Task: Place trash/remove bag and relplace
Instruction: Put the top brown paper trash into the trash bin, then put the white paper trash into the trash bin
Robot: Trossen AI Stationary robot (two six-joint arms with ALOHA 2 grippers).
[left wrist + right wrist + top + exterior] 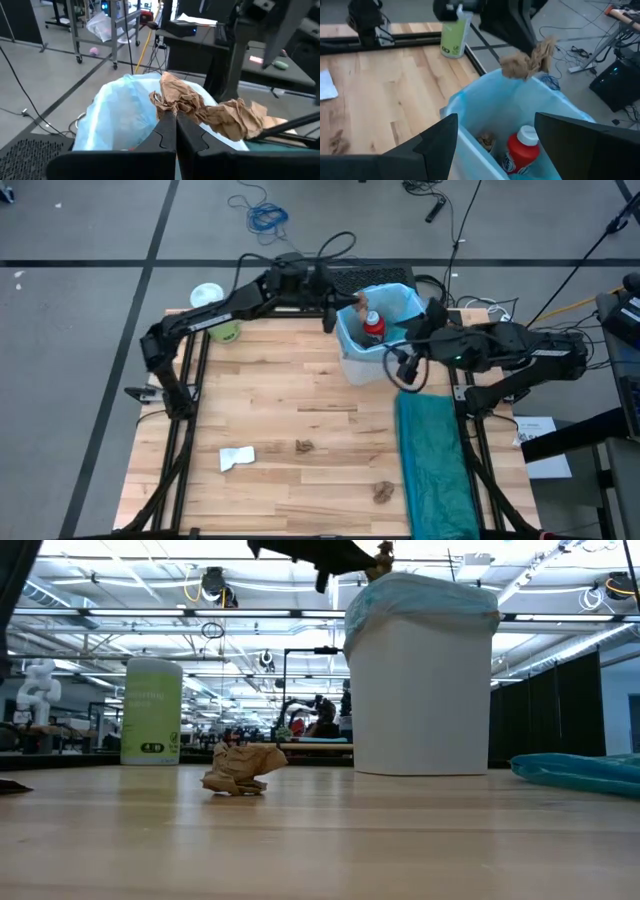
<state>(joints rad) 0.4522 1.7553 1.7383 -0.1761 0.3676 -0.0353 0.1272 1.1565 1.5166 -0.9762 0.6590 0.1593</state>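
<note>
A white wastebasket lined with the light-blue bag stands at the table's far edge. In it lie a red white-capped container and a brown wad. My left gripper is above the bin's far-left rim, shut on a crumpled brown paper wad. My right gripper is open, at the bin's near-right rim, one finger reaching over the bag's mouth. Two brown wads and a white scrap lie on the near half of the table. My left gripper pinches the crumpled brown wad by one end between its two shut fingers, slanting down from the table's left. The wad is lifted clear and sticks out past the fingertips over the bag's open mouth.
A darker teal bag lies flat along the table's right side. A green bottle with a white cap stands at the far-left corner. In the low view a wad sits in front of the bin.
</note>
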